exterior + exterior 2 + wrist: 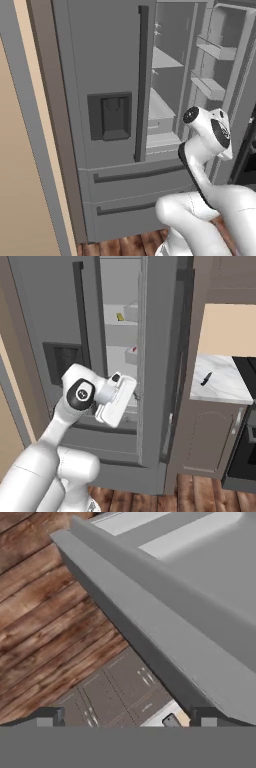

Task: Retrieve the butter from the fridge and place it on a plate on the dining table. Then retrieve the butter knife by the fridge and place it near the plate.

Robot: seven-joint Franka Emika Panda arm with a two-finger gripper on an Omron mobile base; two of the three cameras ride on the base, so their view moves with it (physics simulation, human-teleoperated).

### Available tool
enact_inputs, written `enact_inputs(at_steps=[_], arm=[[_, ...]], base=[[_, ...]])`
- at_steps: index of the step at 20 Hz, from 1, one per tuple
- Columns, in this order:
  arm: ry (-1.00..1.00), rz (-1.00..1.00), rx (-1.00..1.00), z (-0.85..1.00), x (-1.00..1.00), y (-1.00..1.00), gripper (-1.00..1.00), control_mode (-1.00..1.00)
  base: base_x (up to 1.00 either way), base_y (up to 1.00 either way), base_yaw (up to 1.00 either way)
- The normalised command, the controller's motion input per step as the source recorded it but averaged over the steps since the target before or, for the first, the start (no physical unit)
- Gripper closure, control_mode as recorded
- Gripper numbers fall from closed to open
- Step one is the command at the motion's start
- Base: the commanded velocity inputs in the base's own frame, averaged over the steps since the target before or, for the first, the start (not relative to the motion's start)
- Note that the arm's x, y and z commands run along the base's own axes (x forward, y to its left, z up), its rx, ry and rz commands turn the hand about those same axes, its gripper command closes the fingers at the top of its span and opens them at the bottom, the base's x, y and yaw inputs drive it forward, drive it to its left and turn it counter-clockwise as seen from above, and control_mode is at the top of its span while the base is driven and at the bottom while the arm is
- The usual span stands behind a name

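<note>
The grey fridge has its left door closed and its right door swung open. In the right base view, the butter lies as a small yellow stick on an upper shelf inside. The butter knife is a small dark shape on the marble counter to the right of the fridge. My gripper is open with nothing between its fingers. It hangs low in front of the open compartment, well below the butter, and looks down past the door's edge at the floor. The plate and the dining table are out of view.
The open fridge door stands edge-on just right of my white hand; its door bins show from the left. A tiny red item sits on a lower shelf. Two drawers lie below, a wood floor underneath, and a dark oven at far right.
</note>
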Motion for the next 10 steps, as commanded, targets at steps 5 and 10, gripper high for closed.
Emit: enact_inputs(at_steps=[5,10], arm=[[-0.02,-0.01,-0.05,0.08,-0.08,0.83,-1.00,-1.00],[-0.15,-0.15,0.06,0.11,0.11,0.96,-1.00,-1.00]], base=[[0.00,0.00,0.00],[0.00,0.00,0.00]])
